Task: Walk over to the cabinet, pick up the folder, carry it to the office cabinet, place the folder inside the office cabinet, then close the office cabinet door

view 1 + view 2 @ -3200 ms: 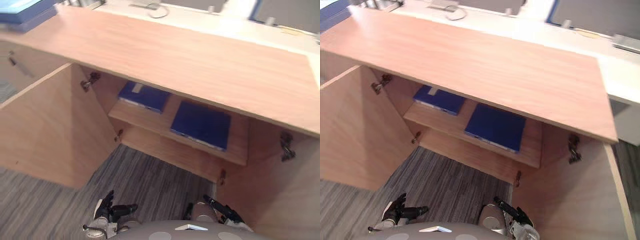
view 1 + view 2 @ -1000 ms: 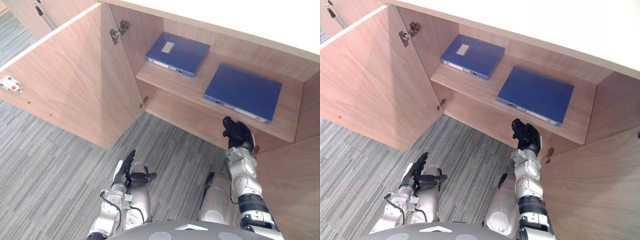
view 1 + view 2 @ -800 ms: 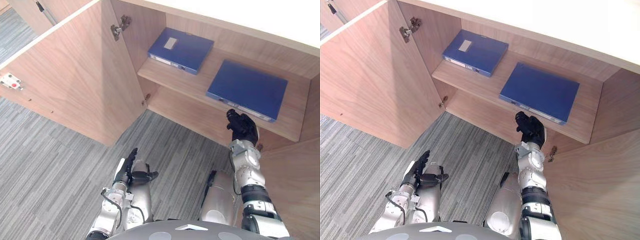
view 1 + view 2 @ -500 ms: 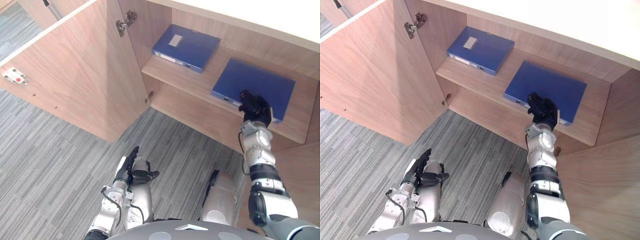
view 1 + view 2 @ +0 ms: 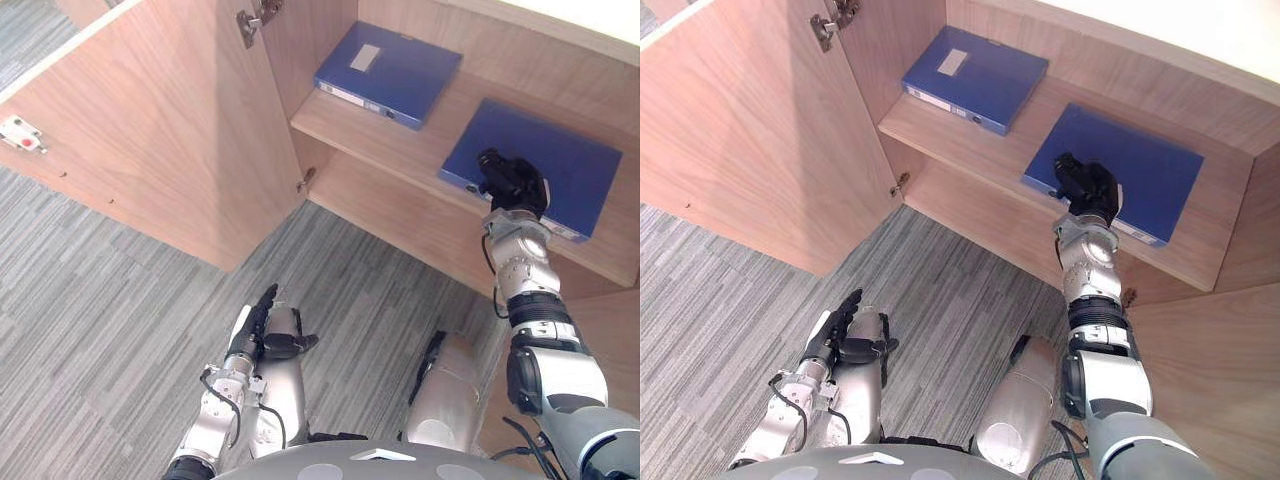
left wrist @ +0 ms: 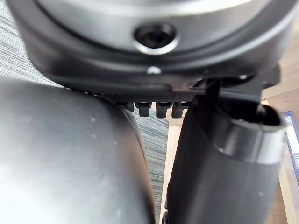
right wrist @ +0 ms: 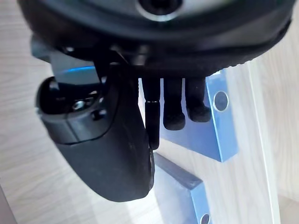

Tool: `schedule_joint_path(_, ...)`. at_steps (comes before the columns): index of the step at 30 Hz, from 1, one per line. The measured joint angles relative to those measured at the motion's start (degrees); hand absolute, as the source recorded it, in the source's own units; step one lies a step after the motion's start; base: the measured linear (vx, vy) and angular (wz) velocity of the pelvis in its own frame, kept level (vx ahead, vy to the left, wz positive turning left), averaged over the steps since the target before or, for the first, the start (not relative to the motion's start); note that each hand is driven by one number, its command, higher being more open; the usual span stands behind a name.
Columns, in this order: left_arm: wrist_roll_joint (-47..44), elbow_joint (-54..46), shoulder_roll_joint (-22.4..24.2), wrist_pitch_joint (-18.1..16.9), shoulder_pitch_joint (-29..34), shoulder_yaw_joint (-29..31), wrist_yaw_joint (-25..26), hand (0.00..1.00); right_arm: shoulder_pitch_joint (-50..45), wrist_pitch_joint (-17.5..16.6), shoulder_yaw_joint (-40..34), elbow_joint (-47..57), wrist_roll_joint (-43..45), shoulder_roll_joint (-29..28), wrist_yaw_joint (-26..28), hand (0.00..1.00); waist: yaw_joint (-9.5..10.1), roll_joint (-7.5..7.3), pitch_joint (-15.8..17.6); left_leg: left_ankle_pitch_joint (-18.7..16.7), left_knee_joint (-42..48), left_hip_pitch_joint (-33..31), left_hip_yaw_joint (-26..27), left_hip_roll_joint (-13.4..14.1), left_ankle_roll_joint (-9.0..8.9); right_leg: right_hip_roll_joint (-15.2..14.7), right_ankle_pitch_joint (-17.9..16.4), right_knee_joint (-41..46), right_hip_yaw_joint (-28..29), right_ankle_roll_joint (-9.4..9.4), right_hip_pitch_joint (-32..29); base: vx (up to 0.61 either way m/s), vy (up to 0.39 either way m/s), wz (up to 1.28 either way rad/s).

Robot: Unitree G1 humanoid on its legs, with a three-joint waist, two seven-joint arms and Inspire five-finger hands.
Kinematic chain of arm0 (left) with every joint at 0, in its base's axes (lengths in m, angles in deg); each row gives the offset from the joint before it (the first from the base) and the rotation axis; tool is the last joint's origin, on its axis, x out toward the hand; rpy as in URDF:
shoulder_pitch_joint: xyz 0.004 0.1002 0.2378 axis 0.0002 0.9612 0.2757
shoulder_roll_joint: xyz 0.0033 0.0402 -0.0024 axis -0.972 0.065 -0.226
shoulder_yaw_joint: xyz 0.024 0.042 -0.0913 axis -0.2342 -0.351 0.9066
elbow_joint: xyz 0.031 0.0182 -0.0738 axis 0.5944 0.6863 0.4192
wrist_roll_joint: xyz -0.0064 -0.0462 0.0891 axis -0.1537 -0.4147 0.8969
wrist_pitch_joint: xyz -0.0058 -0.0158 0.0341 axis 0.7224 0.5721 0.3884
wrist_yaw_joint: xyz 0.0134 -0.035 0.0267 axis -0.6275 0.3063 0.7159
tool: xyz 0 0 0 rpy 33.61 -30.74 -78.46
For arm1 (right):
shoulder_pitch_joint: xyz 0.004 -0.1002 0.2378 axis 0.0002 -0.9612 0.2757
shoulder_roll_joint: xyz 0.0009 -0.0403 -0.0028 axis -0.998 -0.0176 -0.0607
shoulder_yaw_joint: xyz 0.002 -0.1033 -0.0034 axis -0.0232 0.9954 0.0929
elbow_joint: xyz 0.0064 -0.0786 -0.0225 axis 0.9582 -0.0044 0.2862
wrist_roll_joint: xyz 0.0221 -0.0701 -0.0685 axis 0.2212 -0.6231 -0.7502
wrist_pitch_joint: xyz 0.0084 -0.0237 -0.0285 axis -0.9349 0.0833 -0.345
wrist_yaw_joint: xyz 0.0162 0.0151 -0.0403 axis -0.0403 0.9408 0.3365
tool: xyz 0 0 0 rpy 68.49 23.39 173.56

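My right hand point(image 5: 512, 182) is over the near edge of the folder point(image 5: 565, 160), which lies flat on the cabinet shelf point(image 5: 390, 140). Fingers point(image 7: 174, 109) straight, apart, clamped on nothing. Folder likely stiff, light, slick: pinch its near spine edge.

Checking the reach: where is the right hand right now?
In the eye views the right hand is at the near edge of the right blue folder on the cabinet shelf, with the other blue folder further left.

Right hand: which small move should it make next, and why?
Probably open the right hand, then lower it and close it on the near edge of the blue folder under it: its fingers are clamped on nothing at that edge, and the folder lies flat on the shelf, not yet gripped.
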Motion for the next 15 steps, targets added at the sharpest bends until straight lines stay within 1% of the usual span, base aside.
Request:
schedule_joint_path(8, -1.42, -0.90, -0.29, 0.09, -0.02, 0.02, 0.43, 1.00, -0.01, 0.04, 0.11, -0.58, -0.07, 0.16, -0.15, 0.00, 0.00, -0.14, 0.40, -1.33, 3.00, -1.94, -0.10, 0.04, 0.04, -0.46, -0.91, 2.45, 1.10, 0.26, -1.98, -0.02, 0.034, -0.01)
schedule_joint_path(15, -1.44, -2.29, -0.48, 0.22, 0.20, 0.02, 0.55, 1.00, 0.09, 0.07, 1.09, -0.62, -0.08, 0.44, -0.46, 0.00, 0.43, -0.18, 0.44, -2.55, 6.25, -4.18, -0.29, 0.13, 0.21, -0.77, -1.93, 5.45, 2.37, 0.72, -4.42, -0.01, 0.038, 0.00)
